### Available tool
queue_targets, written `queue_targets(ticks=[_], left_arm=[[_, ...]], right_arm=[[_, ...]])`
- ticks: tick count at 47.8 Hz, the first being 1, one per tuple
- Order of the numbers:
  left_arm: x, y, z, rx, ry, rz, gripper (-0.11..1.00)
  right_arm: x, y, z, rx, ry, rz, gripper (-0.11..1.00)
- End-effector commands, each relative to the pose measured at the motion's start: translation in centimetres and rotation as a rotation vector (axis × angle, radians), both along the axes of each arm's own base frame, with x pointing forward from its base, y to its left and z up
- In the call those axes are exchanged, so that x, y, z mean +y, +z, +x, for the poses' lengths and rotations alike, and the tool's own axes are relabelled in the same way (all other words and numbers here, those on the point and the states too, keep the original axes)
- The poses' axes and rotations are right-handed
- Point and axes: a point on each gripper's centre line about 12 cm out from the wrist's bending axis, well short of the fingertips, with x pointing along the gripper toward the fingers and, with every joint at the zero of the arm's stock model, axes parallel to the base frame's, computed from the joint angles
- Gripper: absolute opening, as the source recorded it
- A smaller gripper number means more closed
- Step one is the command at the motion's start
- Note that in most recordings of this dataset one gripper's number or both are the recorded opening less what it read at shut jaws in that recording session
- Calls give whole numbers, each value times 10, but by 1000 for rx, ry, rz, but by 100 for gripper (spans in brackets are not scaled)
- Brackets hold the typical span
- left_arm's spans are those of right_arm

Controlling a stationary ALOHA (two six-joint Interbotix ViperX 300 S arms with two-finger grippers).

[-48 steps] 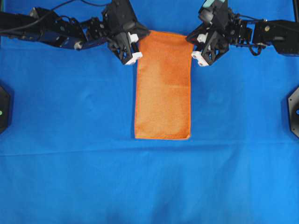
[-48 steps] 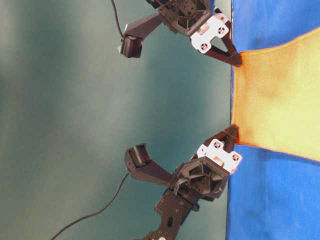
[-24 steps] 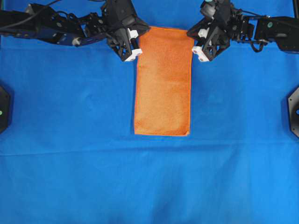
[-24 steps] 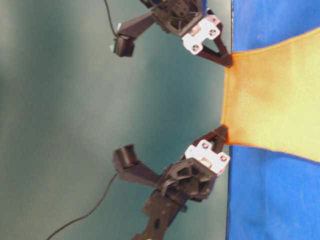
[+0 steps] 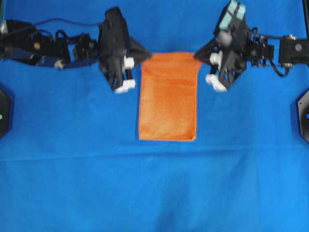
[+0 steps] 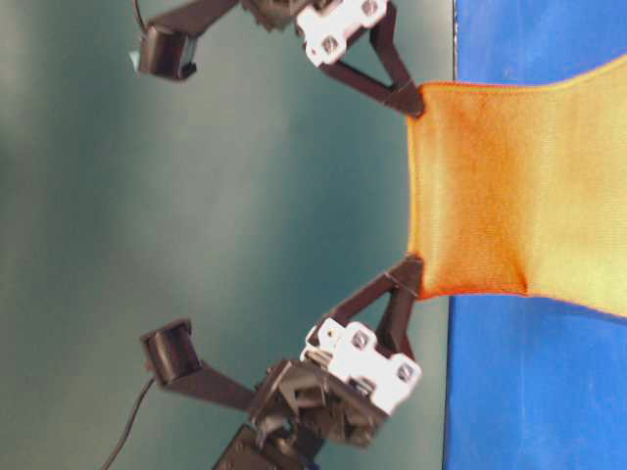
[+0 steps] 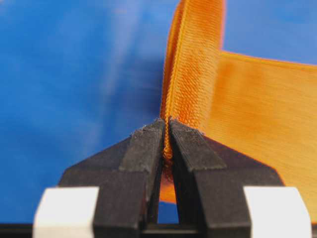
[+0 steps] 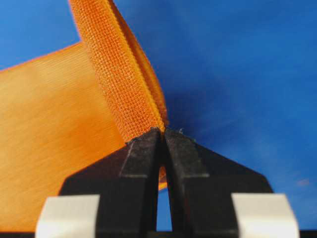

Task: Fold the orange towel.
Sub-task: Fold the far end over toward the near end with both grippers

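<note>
The left gripper is clamped on one far corner of the towel, its black fingers pressed together with the doubled orange hem pinched between them — the right gripper pinches the other far corner the same way. Both corners are lifted off the tabletop, so the far end of the towel hangs stretched between the two grippers in the table-level view, while its near end lies flat. The towel is a narrow rectangle near the tabletop's middle — closer to the far edge — on the blue cloth.
</note>
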Motion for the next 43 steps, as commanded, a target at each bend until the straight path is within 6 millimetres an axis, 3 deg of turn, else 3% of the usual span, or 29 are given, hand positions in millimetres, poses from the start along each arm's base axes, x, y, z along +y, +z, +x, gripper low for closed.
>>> queue_targets(ticks=[1, 10, 19, 29, 43], left_arm=[[-20, 10, 1, -24, -45, -4, 2], [-70, -2, -3, 14, -168, -18, 2], [-98, -26, -3, 71, -236, -31, 2], [-112, -52, -2, 111, -235, -84, 2], [-122, -68, 0, 94, -237, -113, 2]], right_arm=[[15, 6, 0, -18, 26, 17, 3], [51, -4, 1, 6, 102, 66, 3], [77, -29, 2, 63, 147, 127, 3], [99, -52, 10, 82, 196, 168, 3], [103, -66, 13, 92, 193, 192, 3]])
